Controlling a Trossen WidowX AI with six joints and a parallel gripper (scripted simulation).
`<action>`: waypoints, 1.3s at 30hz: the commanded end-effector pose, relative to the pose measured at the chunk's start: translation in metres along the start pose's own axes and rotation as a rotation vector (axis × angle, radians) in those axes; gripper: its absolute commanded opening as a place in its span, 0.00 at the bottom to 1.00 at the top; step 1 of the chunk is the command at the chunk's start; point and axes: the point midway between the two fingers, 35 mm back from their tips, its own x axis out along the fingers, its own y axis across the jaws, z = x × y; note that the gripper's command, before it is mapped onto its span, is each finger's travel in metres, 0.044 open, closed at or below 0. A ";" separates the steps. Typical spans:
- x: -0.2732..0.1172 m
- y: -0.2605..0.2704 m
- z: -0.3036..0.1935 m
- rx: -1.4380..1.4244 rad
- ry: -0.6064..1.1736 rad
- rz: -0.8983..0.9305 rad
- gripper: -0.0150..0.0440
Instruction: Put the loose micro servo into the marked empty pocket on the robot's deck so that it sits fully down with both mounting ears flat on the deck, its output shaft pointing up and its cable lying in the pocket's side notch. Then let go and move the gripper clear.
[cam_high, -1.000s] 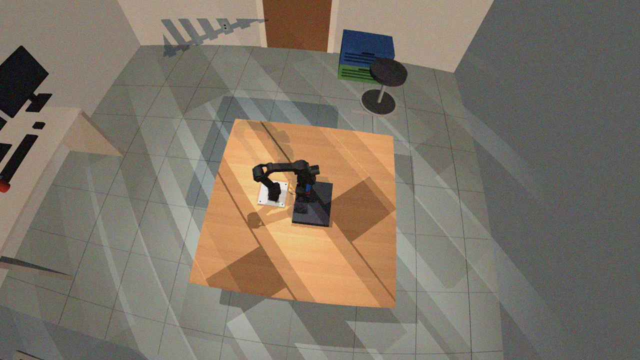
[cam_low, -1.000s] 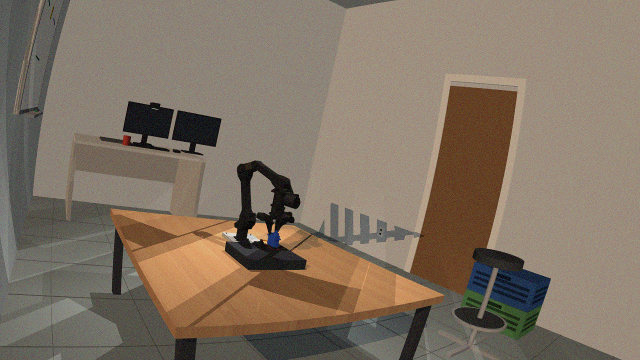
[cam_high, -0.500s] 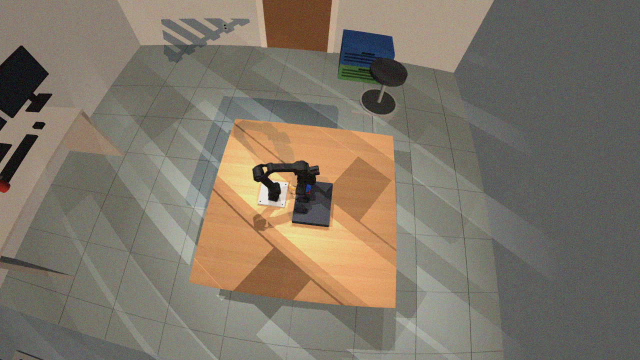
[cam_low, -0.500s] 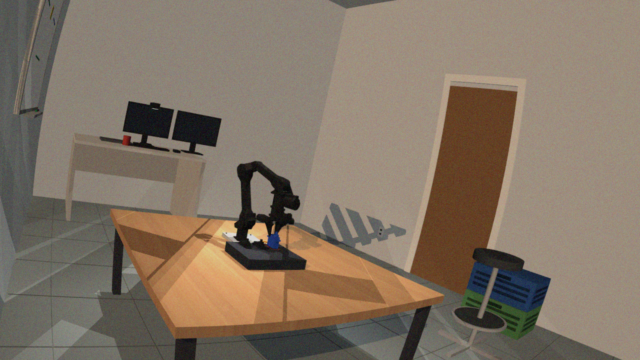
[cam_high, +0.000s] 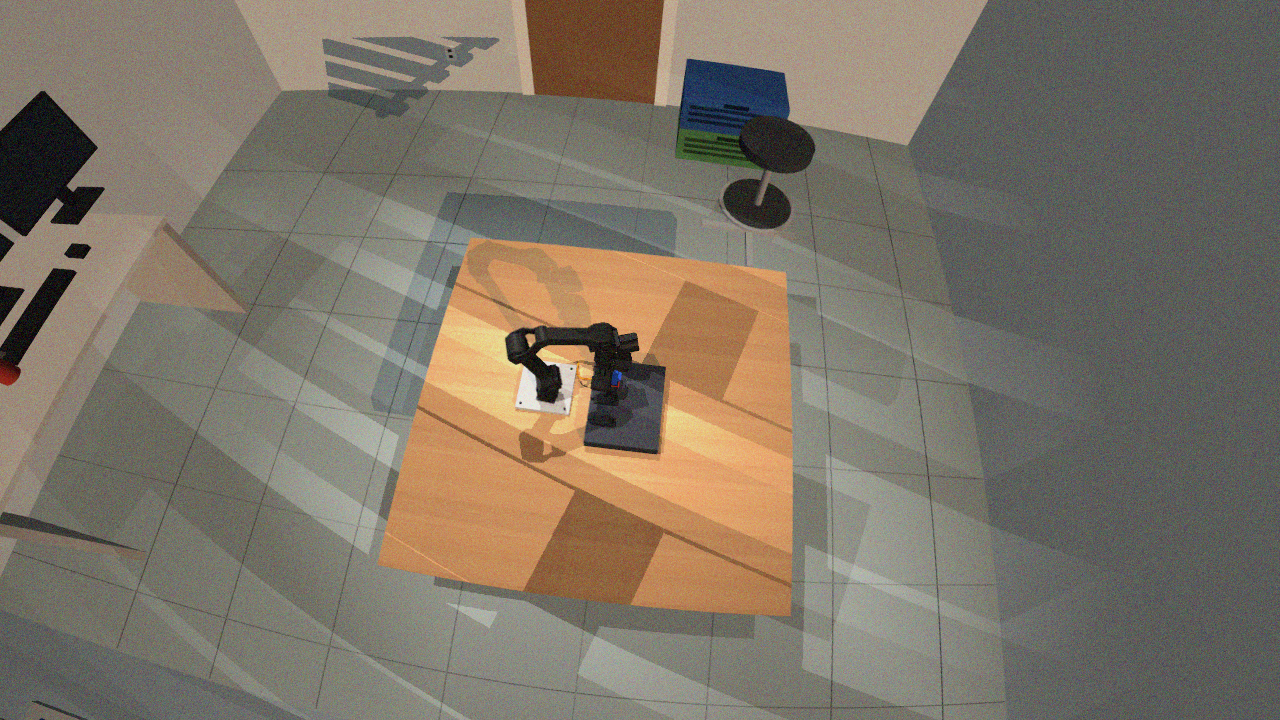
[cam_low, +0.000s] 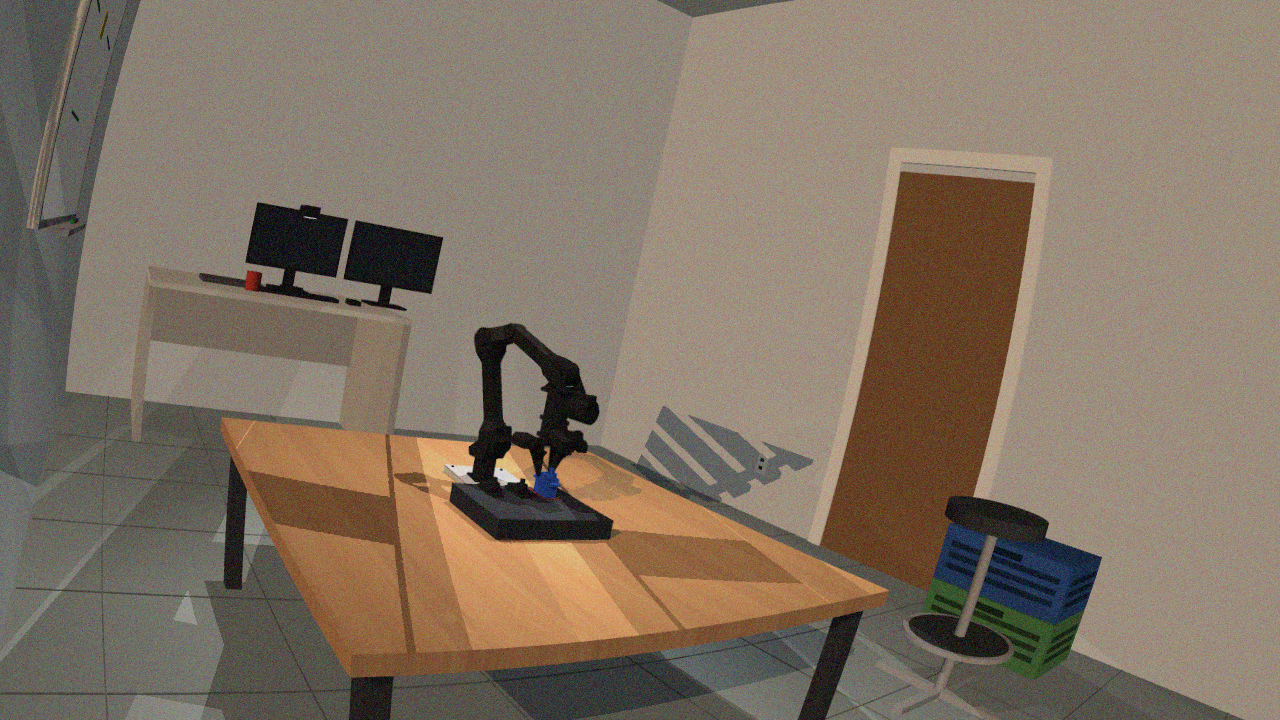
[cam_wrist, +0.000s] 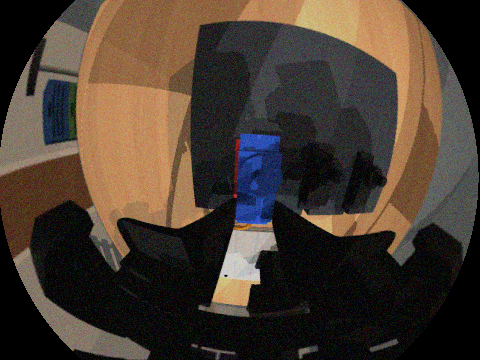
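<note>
The blue micro servo is held by its body, with its round shaft side facing the wrist camera. My gripper is shut on it, over the dark deck. A red marking line shows along the servo's left side in the wrist view; the rest of the marking and the pocket opening are hidden under the servo. A bit of orange cable shows between the fingers. Whether the servo touches the deck, and where the side notch lies, I cannot tell.
Black raised parts stand on the deck to the servo's right in the wrist view. The arm's white base plate lies beside the deck. All stand on the wooden table.
</note>
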 end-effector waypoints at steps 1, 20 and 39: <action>0.004 -0.001 0.000 0.005 0.001 -0.002 0.25; 0.017 -0.001 0.000 0.005 0.001 -0.002 0.25; 0.029 -0.001 0.000 0.005 0.001 -0.002 0.25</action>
